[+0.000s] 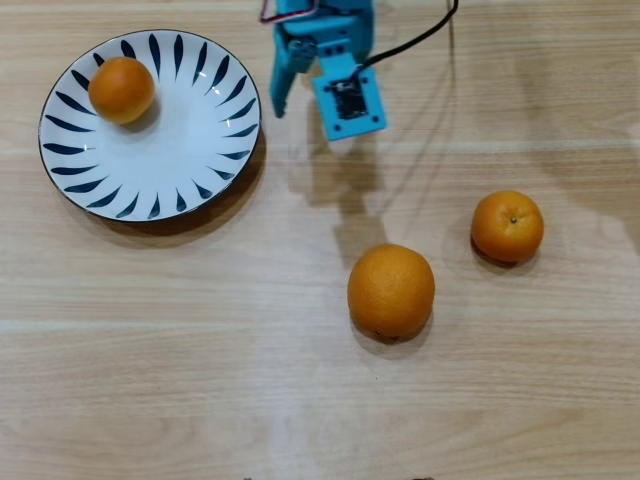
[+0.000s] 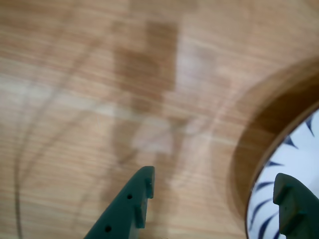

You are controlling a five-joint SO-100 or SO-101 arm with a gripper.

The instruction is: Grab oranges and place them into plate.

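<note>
Arm (image 1: 325, 60): bright blue printed plastic, blocky segments. Square blue housing at wrist carries a small black camera module (image 1: 349, 100). Black cable (image 1: 420, 40) runs off it; red wire loop at top edge. Gripper (image 2: 214, 191): two dark teal fingers (image 2: 129, 209), pointed tips, small round holes in one.

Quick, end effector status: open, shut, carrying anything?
End effector: open and empty, the wrist view showing only bare table between its fingers, beside the plate.
</note>
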